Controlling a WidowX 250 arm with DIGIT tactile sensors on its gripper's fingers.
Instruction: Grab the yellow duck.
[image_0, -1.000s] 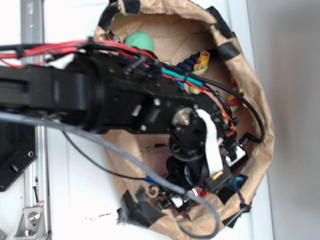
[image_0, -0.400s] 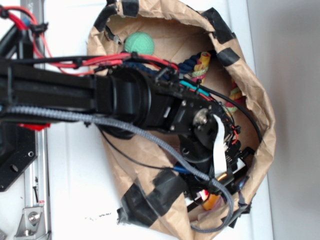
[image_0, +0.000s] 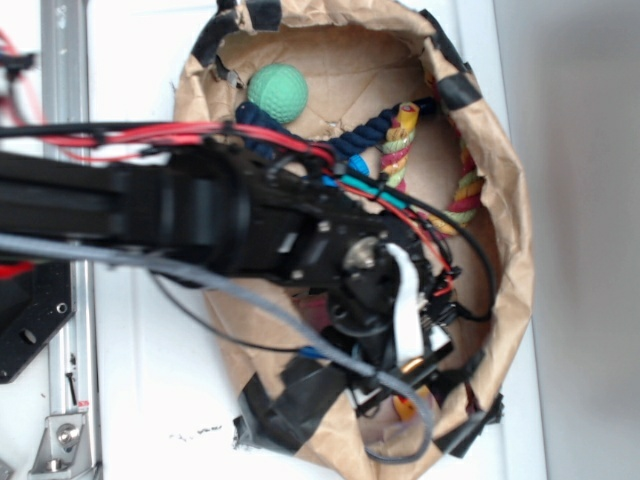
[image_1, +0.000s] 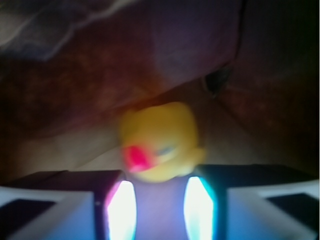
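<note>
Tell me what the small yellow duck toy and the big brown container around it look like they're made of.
The small yellow duck toy looks like smooth rubber or soft plastic: rounded and evenly coloured, though the wrist view is blurred. The big brown container looks like crumpled kraft paper, matte and creased, with black tape patches along its rim.

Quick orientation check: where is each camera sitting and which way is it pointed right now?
Exterior: overhead, looking down on the paper bag with the green ball and rope ring; the black arm reaches in from the left and covers the lower bag.
Wrist: on the gripper, looking forward between the jaws at the yellow duck just ahead.
Shared: the duck, a yellow sliver under the arm in the exterior view.
</note>
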